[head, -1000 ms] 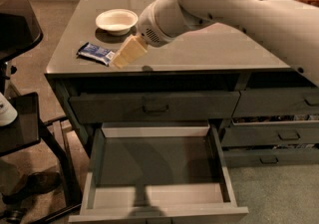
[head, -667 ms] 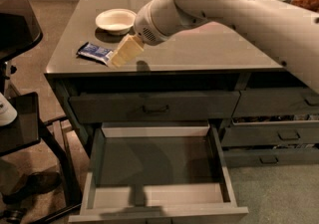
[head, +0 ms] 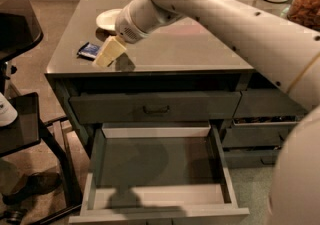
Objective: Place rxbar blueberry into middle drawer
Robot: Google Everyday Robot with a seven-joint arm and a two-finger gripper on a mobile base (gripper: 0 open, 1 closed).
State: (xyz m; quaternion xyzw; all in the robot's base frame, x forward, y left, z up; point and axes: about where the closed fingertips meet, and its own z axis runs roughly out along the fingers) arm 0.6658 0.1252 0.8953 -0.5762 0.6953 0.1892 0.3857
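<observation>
Now fingers (head: 109, 53) nearer rxbar blueberry (head: 89, 50)

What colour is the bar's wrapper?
Rxbar blueberry: dark blue, camera view; gripper beside it.

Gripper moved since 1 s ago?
Yes. Judged against the white bowl, the gripper has edged left, closer to the rxbar blueberry.
</observation>
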